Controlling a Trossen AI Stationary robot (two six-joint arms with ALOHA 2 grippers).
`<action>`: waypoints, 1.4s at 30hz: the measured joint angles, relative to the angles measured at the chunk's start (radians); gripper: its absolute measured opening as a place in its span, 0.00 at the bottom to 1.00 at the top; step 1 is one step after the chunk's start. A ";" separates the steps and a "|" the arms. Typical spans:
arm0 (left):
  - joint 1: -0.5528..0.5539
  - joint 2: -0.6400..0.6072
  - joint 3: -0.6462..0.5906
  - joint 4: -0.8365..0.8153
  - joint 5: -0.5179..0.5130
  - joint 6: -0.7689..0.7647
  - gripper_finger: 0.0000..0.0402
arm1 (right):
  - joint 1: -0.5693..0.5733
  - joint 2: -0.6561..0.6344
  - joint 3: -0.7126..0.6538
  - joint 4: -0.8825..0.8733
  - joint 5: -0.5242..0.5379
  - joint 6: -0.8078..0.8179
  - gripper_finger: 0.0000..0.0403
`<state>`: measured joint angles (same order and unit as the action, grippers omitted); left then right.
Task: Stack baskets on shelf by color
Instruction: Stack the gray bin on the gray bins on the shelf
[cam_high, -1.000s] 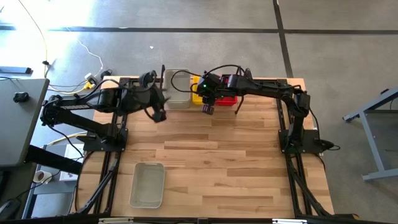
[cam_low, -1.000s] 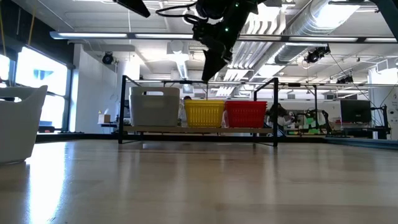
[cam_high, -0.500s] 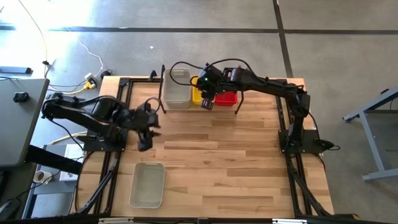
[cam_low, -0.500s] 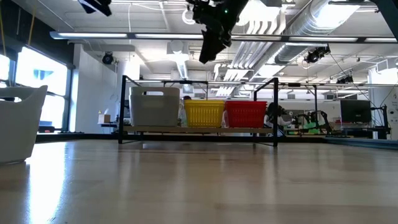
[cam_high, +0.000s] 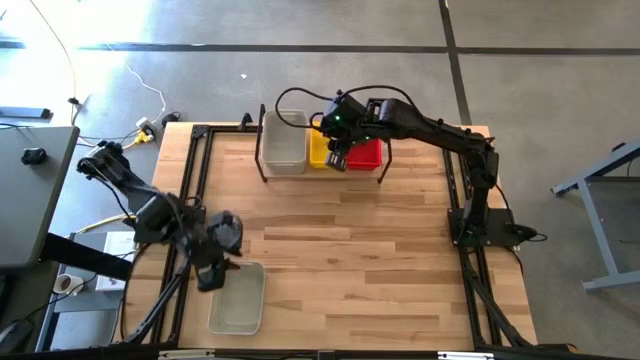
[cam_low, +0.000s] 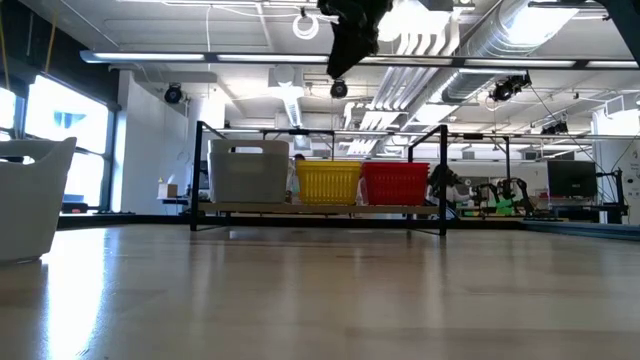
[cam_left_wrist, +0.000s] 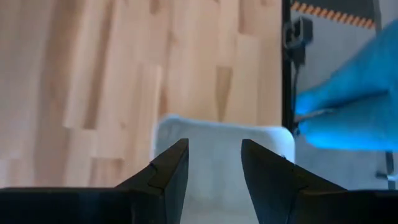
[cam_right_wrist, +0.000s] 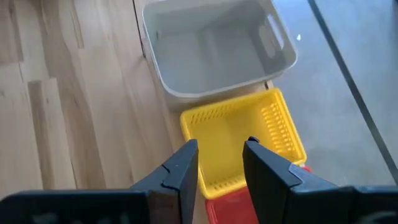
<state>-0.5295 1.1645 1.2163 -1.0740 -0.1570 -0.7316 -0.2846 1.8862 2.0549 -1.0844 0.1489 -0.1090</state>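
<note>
**Reaching for the last loose basket**

Left gripper (cam_high: 212, 277) hovering at the far rim of the translucent grey-white plastic basket (cam_high: 237, 297), fingers (cam_left_wrist: 171, 168) parted and empty. Best moved on toward the front and lowered so the fingers straddle the near short rim before closing. Basket upright, mouth up, near the table's (cam_high: 340, 260) front left corner, long axis running front to back. Right gripper (cam_high: 337, 160) rising above the black rod shelf (cam_high: 383, 168), fingers spread, nothing held, over the yellow mesh basket (cam_right_wrist: 239, 143).
</note>
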 joint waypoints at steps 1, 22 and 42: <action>-0.026 0.012 0.000 0.001 0.000 -0.018 0.34 | 0.002 -0.001 0.010 -0.006 0.000 0.008 0.28; -0.359 0.326 0.000 0.205 0.061 -0.238 0.34 | 0.095 -0.001 0.081 -0.130 -0.008 0.256 0.28; -0.414 0.562 0.000 0.308 0.068 -0.253 0.34 | 0.181 -0.001 0.080 -0.140 0.007 0.349 0.28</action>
<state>-0.9432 1.7261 1.2163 -0.7661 -0.0891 -0.9848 -0.1032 1.8856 2.1353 -1.2240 0.1558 0.2402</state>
